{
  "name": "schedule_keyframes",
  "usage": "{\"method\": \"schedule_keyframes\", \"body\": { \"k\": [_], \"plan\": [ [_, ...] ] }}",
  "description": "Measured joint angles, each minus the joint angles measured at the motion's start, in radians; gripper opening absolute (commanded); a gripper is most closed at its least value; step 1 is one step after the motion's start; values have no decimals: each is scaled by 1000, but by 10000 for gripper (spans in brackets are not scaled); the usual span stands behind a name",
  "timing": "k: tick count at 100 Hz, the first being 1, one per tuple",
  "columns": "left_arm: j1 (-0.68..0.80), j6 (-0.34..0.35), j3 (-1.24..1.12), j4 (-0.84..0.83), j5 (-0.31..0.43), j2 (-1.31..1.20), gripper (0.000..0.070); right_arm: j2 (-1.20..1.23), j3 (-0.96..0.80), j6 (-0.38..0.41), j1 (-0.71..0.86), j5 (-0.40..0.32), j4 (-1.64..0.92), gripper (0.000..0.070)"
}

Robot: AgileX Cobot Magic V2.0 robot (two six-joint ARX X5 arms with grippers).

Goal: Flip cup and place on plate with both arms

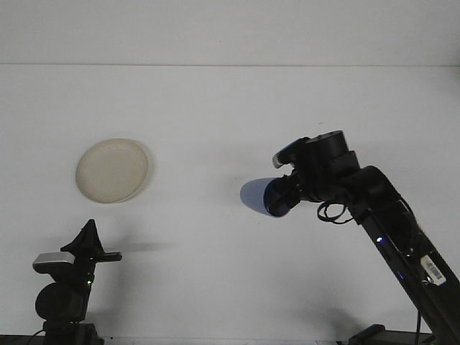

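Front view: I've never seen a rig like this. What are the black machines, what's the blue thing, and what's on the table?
You are looking forward over a white table from the robot's own camera. The black machines are its two arms. The right arm reaches in from the lower right, and the right gripper is shut on a blue cup, held sideways in the air with its closed end pointing left. The left gripper sits low at the bottom left, holding nothing; it is shut. The only thing lying on the table is a round cream plate, at the left, with nothing on it.
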Motion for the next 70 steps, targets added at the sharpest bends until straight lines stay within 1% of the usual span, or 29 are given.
{"method": "schedule_keyframes", "body": {
  "k": [14,29,41,55,70],
  "plan": [
    [0,-61,0,0,0,0,13,100,88,-19,111,91,-156,1],
    [0,-125,0,0,0,0,14,199,140,-27,214,153,-217,1],
    [0,-156,0,0,0,0,13,273,146,-30,279,189,-218,1],
    [0,-171,0,0,0,0,13,351,146,-30,328,227,-219,1],
    [0,-178,0,-1,0,0,13,417,146,-30,352,230,-218,1]
  ]
}}
